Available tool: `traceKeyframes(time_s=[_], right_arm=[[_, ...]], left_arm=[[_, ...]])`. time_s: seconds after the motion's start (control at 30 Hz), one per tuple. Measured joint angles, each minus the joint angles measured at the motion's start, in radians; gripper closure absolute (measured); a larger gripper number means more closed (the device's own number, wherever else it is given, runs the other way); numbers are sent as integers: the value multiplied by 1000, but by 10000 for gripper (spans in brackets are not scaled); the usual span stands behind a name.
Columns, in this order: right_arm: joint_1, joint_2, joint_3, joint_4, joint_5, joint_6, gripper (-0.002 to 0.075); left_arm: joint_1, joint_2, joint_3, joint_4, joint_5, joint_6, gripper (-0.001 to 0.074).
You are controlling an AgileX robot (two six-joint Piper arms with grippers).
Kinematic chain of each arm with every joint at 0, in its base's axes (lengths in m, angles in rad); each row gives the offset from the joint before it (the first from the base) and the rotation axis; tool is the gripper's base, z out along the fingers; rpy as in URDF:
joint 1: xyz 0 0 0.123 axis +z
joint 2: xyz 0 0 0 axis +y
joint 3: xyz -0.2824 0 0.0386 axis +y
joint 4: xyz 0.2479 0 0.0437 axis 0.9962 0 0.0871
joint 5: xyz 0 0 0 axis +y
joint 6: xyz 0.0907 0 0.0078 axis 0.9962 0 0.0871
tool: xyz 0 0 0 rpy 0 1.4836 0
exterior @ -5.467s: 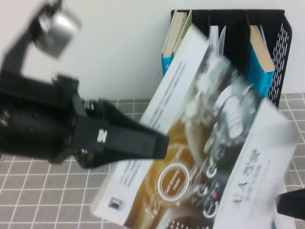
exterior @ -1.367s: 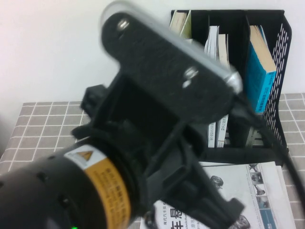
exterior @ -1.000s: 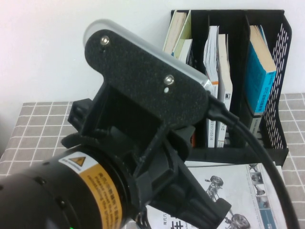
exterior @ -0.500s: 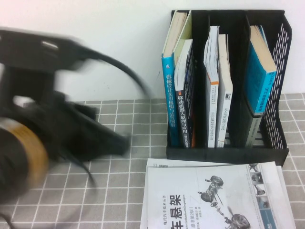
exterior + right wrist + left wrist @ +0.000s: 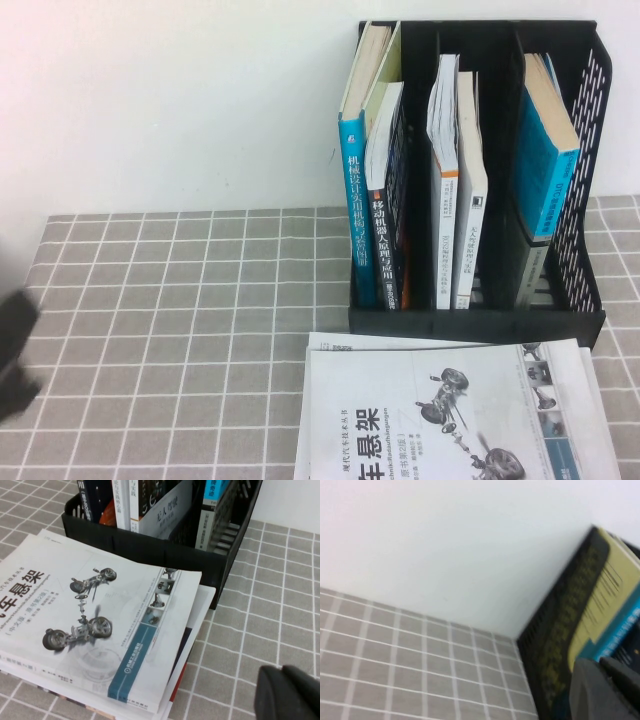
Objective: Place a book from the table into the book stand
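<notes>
The black book stand stands at the back right with several upright books: a teal one and a dark one in the left slot, white ones in the middle, a teal one on the right. A stack of books lies in front, topped by a white book that also shows in the right wrist view. My left gripper is shut and empty above the tiles, well left of the stand. My right gripper is shut and empty above the tiles, right of the stack.
A grey tiled cloth covers the table. A white wall is behind. The left arm shows only as a dark blur at the high view's left edge. The right arm is out of the high view.
The left arm, which filled the high view in front of the stand, has swung back to the left edge. The book it held earlier is out of its gripper.
</notes>
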Motion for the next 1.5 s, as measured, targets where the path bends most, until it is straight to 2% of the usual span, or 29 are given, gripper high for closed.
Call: traceKeyframes(time_s=[0.17, 0.37, 0.53, 0.67, 0.77, 0.9, 1.0, 1.07, 1.2, 1.5], right_arm=[[0, 0, 0, 0, 0, 0, 729], [0, 0, 0, 0, 0, 0, 729], [0, 0, 0, 0, 0, 0, 729], [0, 0, 0, 0, 0, 0, 729], [0, 0, 0, 0, 0, 0, 729], [0, 0, 0, 0, 0, 0, 729], [0, 0, 0, 0, 2, 0, 729], [0, 0, 0, 0, 2, 0, 729], [0, 0, 0, 0, 2, 0, 729], [0, 0, 0, 0, 2, 0, 729]], left_arm=[[111, -196, 172, 4, -35, -9, 737], [201, -381, 288, 26, -36, -9, 738], [215, -440, 297, 28, -46, -9, 738], [215, -469, 337, 17, -119, 3, 738], [215, -548, 403, -166, -132, 189, 738], [219, -615, 427, -520, -38, 653, 738], [235, -616, 427, -618, 76, 951, 738], [238, -616, 427, -650, 167, 1051, 738], [239, -616, 427, -714, 333, 1121, 738], [239, -617, 423, -733, 358, 1132, 738]])
